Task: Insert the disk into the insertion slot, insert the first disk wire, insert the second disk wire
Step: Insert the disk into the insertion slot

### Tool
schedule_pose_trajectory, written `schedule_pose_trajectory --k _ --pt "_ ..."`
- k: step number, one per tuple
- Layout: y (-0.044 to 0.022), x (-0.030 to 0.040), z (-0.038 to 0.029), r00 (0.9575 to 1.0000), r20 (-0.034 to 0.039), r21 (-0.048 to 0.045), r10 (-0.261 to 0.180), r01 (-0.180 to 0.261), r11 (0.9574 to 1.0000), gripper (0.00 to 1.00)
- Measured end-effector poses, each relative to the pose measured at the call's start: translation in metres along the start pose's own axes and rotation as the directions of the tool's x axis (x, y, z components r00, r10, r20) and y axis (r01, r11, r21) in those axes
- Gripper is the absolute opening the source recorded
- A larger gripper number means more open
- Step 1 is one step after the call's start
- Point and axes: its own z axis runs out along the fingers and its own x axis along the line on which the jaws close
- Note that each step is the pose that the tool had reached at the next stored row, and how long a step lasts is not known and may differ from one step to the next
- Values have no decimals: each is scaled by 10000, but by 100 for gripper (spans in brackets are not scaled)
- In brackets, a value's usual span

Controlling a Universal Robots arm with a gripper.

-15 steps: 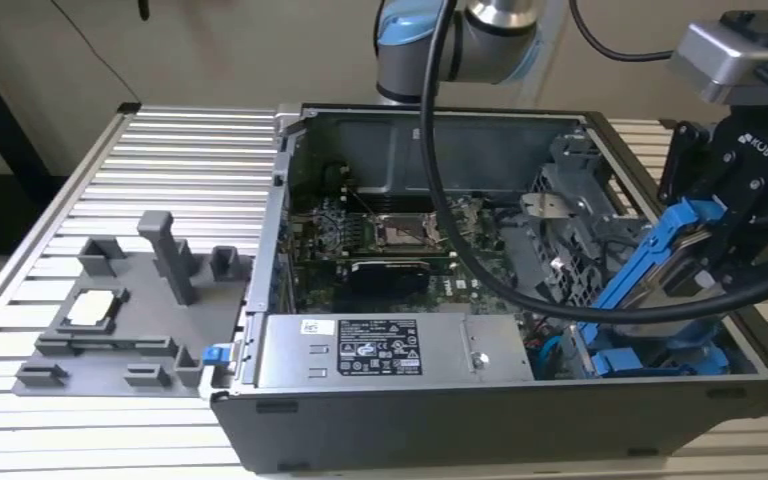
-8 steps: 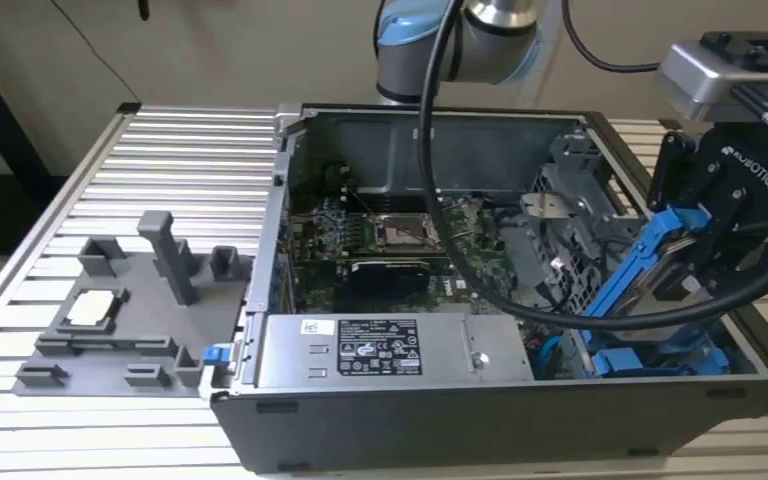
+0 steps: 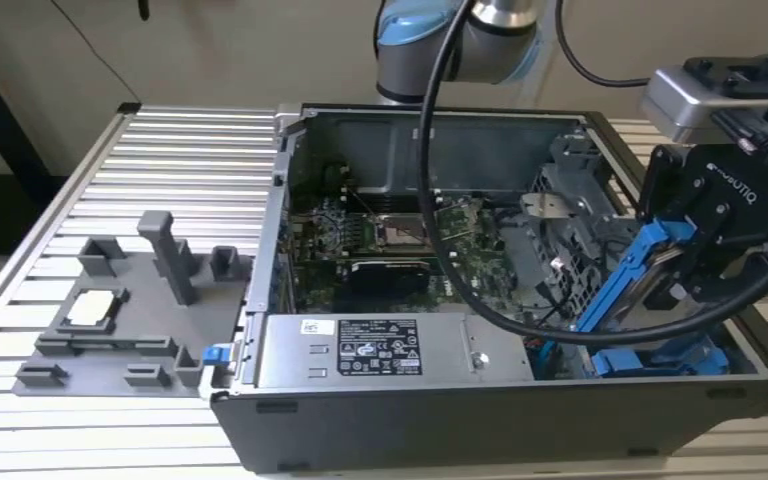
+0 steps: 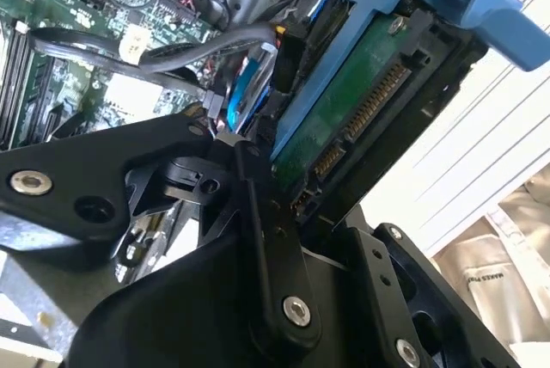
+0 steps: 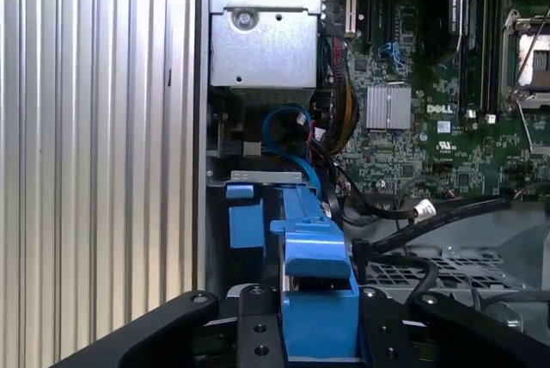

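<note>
My gripper is shut on the disk, a drive in a bright blue carrier. I hold it tilted steeply over the end of the open computer case at the exterior view's right. In the second wrist view the disk shows its green circuit side and connector row, with black fingers clamped at its edge. The first wrist view shows the blue carrier between the gripper's black links. The insertion slot, with blue trim, lies just below the disk's lower end. A loose blue cable curls beside it.
A grey power-supply box fills the case's near side. The motherboard with its square socket is in the middle. The arm's thick black cable hangs across the case. A grey parts fixture sits on the slatted table at the exterior view's left.
</note>
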Motion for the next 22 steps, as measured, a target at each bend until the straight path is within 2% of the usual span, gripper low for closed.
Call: schedule_pose_trajectory --k 6,14,15,16,17,18,22 --pt "-7 0 67 10000 -2 0 -30 30 10000 33" --pt "-8 -1 72 10000 0 2 -39 39 10000 33" --pt "-8 -1 72 10000 -2 1 -39 39 10000 34" --pt "-8 -1 72 10000 -3 0 -38 38 10000 40" --pt "-8 -1 72 10000 -2 0 -37 37 10000 40" --pt "-8 -1 72 10000 -3 0 -38 38 10000 47" --pt "-7 -3 61 10000 -26 0 -35 35 10000 47"
